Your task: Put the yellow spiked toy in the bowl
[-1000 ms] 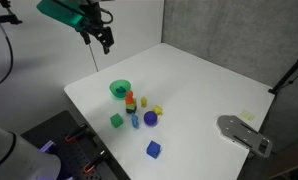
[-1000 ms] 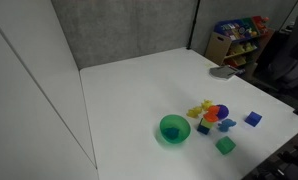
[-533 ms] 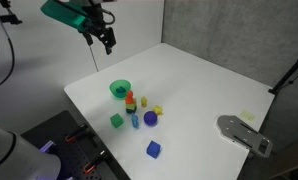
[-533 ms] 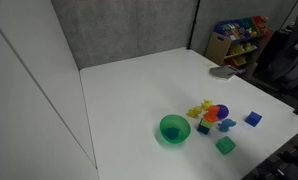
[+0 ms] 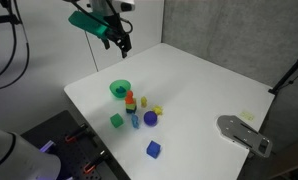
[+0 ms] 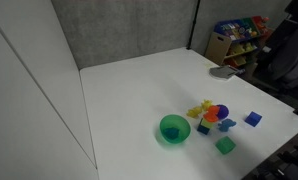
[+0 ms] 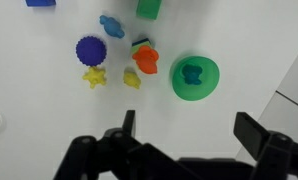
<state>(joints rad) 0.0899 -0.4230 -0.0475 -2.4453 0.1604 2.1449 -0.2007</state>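
The yellow spiked toy (image 7: pixel 94 76) lies on the white table just below a purple ball (image 7: pixel 90 49); it also shows in an exterior view (image 5: pixel 156 110). A second small yellow piece (image 7: pixel 132 78) lies beside it. The green bowl (image 7: pixel 195 77) stands to their right with a small blue piece inside, and shows in both exterior views (image 5: pixel 120 89) (image 6: pixel 174 129). My gripper (image 7: pixel 189 125) is open and empty. It hangs high above the table (image 5: pixel 121 42), above and behind the bowl, touching nothing.
An orange toy (image 7: pixel 146 58), a blue spiky toy (image 7: pixel 112 26) and a green cube lie close to the bowl, and a blue cube lies farther off. A grey object (image 5: pixel 244 133) lies at the table's edge. The table's edge runs just beyond the bowl (image 7: pixel 289 85).
The arm has moved to the right in the exterior view, staying high above the table. The toys and the bowl have not moved.
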